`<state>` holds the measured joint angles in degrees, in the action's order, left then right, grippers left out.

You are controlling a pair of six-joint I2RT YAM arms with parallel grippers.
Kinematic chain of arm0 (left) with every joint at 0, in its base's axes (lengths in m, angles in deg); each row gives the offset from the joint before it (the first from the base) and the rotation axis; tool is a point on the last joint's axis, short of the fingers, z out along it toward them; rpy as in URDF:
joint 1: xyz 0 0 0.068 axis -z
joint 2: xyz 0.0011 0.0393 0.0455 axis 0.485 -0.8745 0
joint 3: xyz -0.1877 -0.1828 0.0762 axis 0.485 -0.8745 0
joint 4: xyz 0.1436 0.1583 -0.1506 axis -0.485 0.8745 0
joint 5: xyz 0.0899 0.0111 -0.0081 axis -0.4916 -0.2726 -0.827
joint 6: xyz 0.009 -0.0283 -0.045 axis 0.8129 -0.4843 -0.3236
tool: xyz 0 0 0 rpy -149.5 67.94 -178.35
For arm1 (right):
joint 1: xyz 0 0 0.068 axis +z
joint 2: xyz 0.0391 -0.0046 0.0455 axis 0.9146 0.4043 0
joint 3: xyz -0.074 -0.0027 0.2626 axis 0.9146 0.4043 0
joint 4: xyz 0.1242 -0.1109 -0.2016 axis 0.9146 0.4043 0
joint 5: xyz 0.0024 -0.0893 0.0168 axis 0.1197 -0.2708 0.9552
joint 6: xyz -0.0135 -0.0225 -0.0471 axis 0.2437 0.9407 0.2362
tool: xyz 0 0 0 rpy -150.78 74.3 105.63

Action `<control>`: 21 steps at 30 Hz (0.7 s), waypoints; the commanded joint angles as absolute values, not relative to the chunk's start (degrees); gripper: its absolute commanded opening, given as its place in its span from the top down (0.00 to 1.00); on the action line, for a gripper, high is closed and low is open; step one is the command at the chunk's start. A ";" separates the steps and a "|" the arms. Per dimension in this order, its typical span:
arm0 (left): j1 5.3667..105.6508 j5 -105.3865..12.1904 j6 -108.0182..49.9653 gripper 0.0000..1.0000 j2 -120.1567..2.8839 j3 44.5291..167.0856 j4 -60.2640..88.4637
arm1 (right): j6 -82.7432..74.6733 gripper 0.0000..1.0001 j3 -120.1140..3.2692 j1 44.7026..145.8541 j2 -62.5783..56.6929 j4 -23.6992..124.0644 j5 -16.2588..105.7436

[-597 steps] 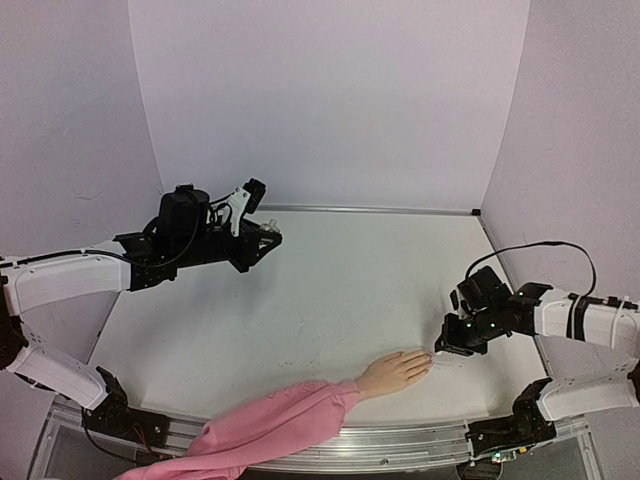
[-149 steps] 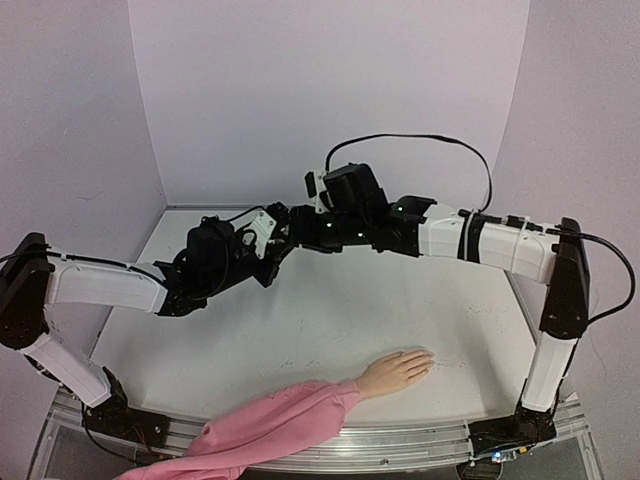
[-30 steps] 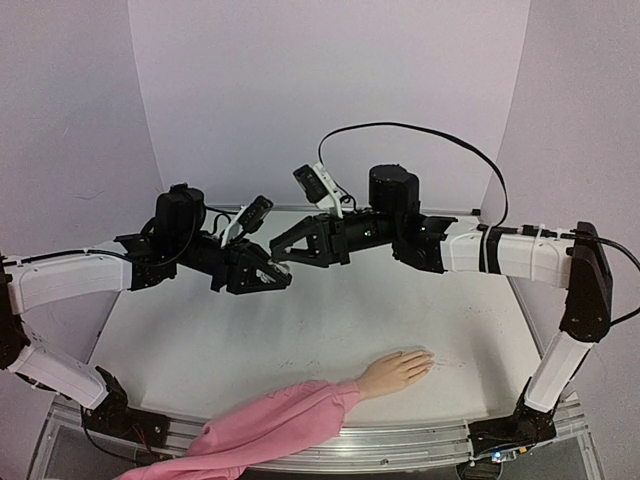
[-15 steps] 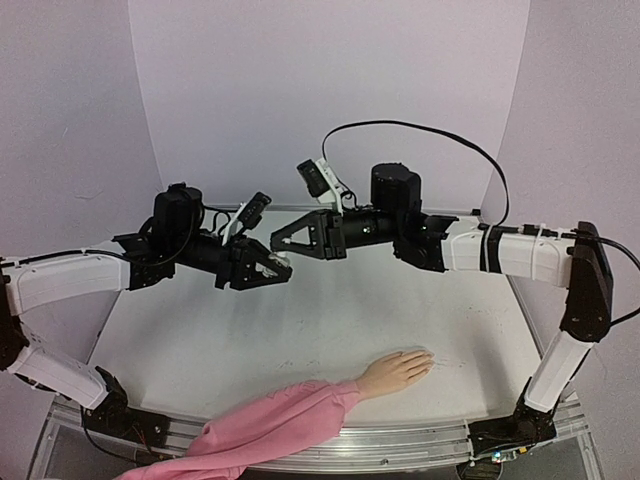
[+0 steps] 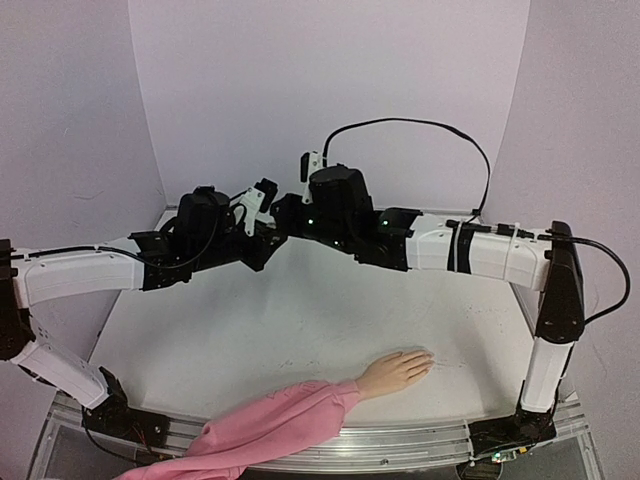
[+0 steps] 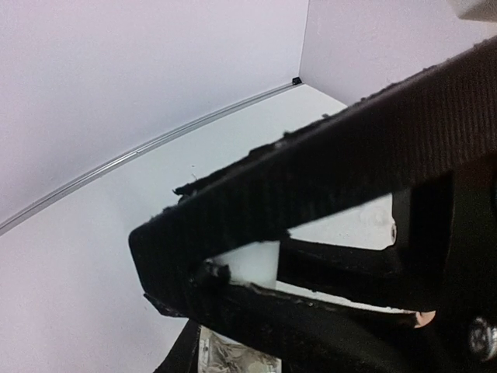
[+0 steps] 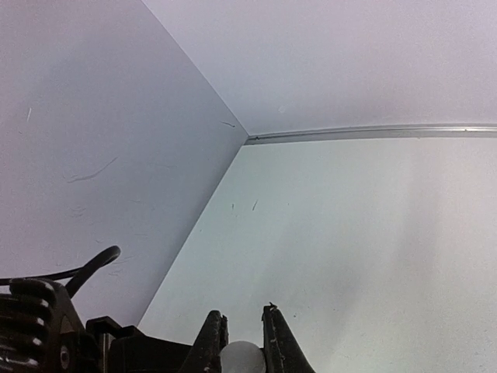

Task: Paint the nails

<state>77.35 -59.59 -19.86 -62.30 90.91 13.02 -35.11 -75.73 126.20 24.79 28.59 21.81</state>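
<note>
The peach mannequin hand (image 5: pixel 396 370) lies palm down near the table's front, its pink sleeve (image 5: pixel 270 425) trailing to the front left. Its nails are too small to make out. Both grippers meet high above the back of the table, far from the hand. My left gripper (image 5: pixel 260 232) is shut on a small white bottle (image 6: pixel 250 264). My right gripper (image 5: pixel 282 214) has its fingers (image 7: pixel 273 336) closed round the bottle's round white cap (image 7: pixel 241 357). In the left wrist view black fingers (image 6: pixel 326 171) hide most of the bottle.
The white table (image 5: pixel 330 310) is walled by pale lilac panels at the back and both sides, with a metal strip (image 7: pixel 373 132) along the back edge. The right arm's cable (image 5: pixel 400 125) loops above it. An aluminium rail (image 5: pixel 400 440) runs along the front edge.
My right gripper, open half a second ago, has moved left to the left gripper and closed on the bottle's cap. The left gripper rose slightly toward it. The mannequin hand has not moved.
</note>
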 commanded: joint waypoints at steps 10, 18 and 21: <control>69.77 -35.64 -27.85 1.00 -55.18 83.70 3.10 | -21.16 0.21 -58.20 115.02 7.48 20.14 69.10; 68.83 13.27 -31.17 1.00 -59.88 91.76 2.66 | -20.42 0.25 -56.17 113.34 8.95 9.47 88.68; 70.33 15.15 -30.49 1.00 -59.29 92.05 2.58 | -23.50 0.37 -55.23 113.43 9.59 3.21 91.91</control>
